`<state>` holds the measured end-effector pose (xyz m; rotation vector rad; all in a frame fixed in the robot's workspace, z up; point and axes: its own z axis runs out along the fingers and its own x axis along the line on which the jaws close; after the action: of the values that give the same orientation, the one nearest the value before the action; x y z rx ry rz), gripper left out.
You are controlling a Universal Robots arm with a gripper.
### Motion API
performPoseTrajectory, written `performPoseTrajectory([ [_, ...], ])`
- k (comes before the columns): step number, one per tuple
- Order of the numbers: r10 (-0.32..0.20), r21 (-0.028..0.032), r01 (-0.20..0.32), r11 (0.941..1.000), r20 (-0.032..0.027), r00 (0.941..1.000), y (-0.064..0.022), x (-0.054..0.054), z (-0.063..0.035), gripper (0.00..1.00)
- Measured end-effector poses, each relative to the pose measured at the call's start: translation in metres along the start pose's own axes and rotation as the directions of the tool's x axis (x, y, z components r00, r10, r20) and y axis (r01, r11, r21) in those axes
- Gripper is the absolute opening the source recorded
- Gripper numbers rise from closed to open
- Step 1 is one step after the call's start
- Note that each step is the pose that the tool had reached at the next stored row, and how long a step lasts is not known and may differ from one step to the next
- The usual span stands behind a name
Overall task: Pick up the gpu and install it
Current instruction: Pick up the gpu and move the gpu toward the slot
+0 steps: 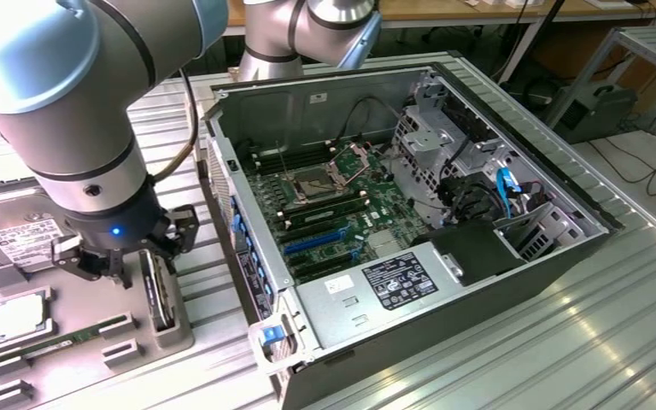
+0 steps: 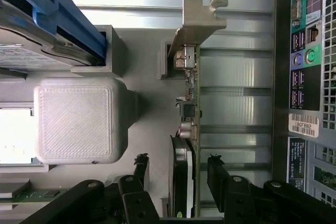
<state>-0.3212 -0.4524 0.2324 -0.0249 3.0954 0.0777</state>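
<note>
over the grey tray (image 1: 178, 331) | claw (image 2: 178, 162) apart, straddling gpu (image 2: 190, 94) | gpu upright, seemingly slotted in tray

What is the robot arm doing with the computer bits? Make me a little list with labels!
gripper: open, one finger on each side of the gpu
gpu: standing on edge in the grey holder
computer case: open, beside the holder on the exterior view's right
motherboard: inside the case, blue slots with no card in them
</note>
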Motion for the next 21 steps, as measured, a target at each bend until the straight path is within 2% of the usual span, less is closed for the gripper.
performPoseTrajectory([
  [2, 0.0, -0.0001, 0.0, 1.0, 0.0043, 1.0, 0.0, 0.0, 0.0007, 0.46],
  [3, 0.0, -0.0001, 0.0, 1.0, 0.0058, 1.0, -0.0001, 0.0, 0.0009, 0.46],
  [4, 0.0, 0.0, 0.0, 1.0, 0.0073, 1.0, -0.0001, 0.0, 0.0012, 0.39],
  [10, -0.001, 0.0001, 0.001, 1.0, 0.0143, 0.9999, -0.0001, 0.0, 0.0023, 0.38],
  [11, -0.001, 0.0, 0.001, 1.0, 0.0146, 0.9999, -0.0001, -0.001, 0.0023, 0.28],
  [13, -0.001, -0.0023, 0.001, 1.0, 0.0147, 0.9999, -0.0001, -0.001, 0.0023, 0.28],
  [16, 0.0, -0.0149, 0.0, 0.9999, 0.0148, 0.9999, -0.0001, -0.001, 0.0023, 0.28],
  [18, 0.001, -0.0159, 0.0, 0.9999, 0.015, 0.9999, 0.0, -0.002, 0.0003, 0.28],
  [21, 0.001, -0.0158, -0.001, 0.9999, 0.0147, 0.9999, 0.0005, -0.002, -0.0106, 0.28],
])
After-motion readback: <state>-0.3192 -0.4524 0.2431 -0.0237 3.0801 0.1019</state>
